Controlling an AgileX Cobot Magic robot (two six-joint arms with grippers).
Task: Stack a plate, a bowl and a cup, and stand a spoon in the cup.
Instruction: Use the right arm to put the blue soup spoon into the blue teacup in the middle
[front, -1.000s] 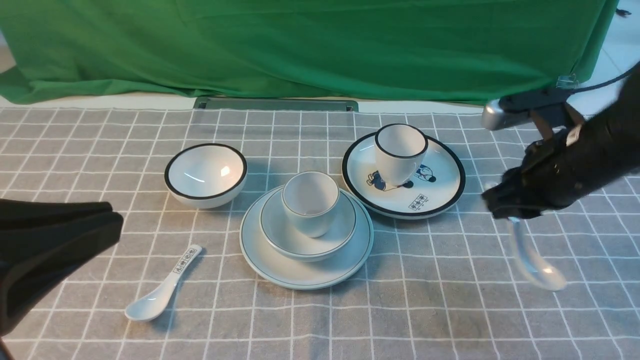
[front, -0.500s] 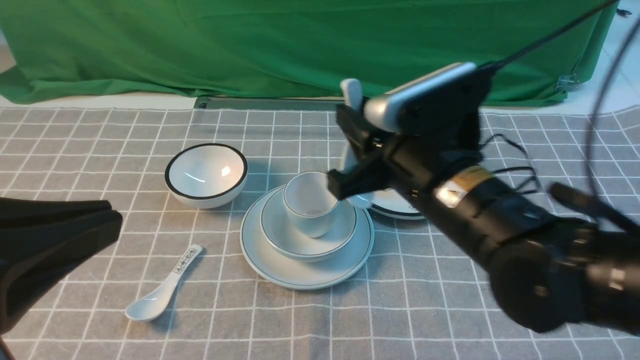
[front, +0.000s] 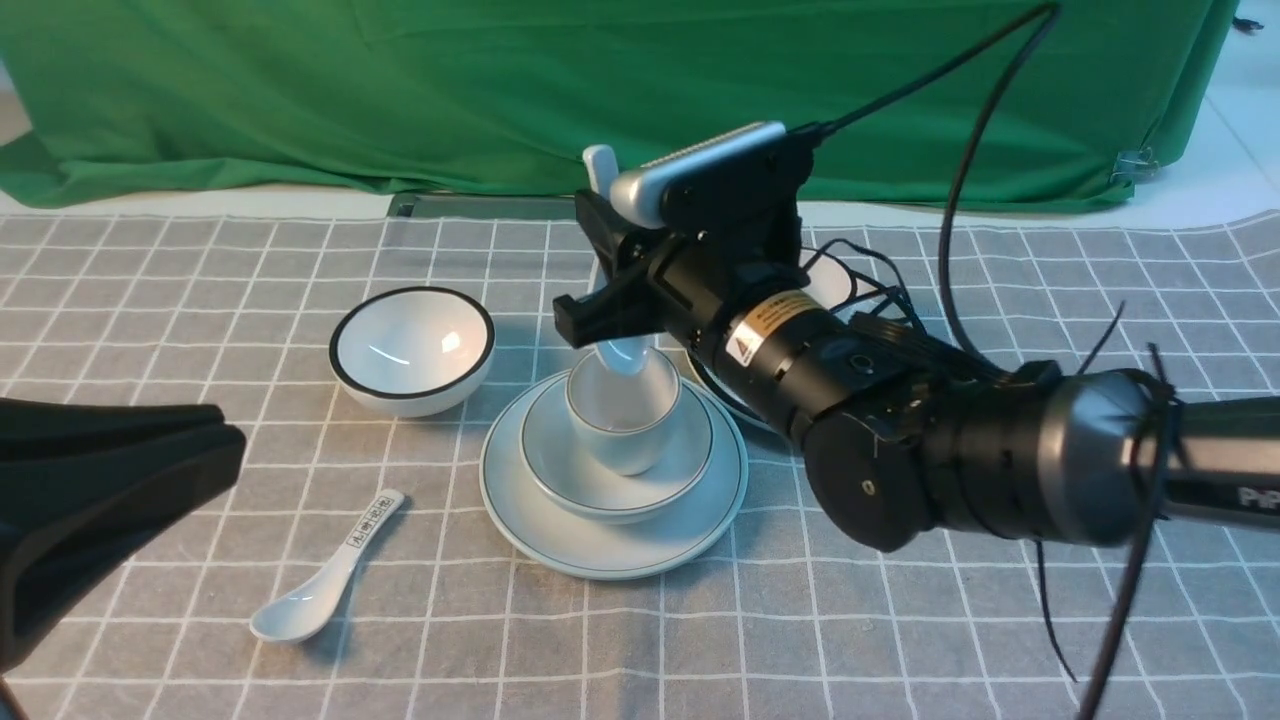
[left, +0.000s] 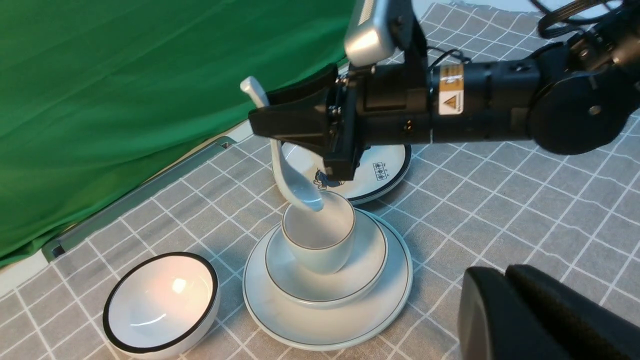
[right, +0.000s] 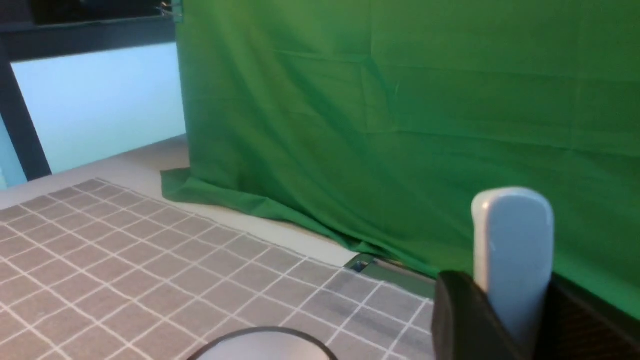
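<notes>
The plain plate (front: 610, 545) carries the thin-rimmed bowl (front: 560, 470), and the small cup (front: 620, 440) stands in that bowl. My right gripper (front: 590, 270) is shut on the handle of the plain white spoon (front: 625, 355) and holds it nearly upright. Its scoop (left: 300, 192) hangs at the cup's (left: 320, 250) far rim; I cannot tell whether they touch. The handle end (right: 515, 240) sticks up between the right fingers. My left gripper (front: 215, 430) is shut and empty, high at the left, apart from the stack.
A black-rimmed bowl (front: 412, 350) sits left of the stack. The cartoon plate (left: 380, 170) lies behind the stack to the right, mostly covered by my right arm. A spoon with printed characters (front: 325, 585) lies at the front left. Green cloth (front: 600, 90) hangs along the back.
My right arm swung in from the right side with the spoon, turning it upright, and now holds it over the cup. The left arm has not moved.
</notes>
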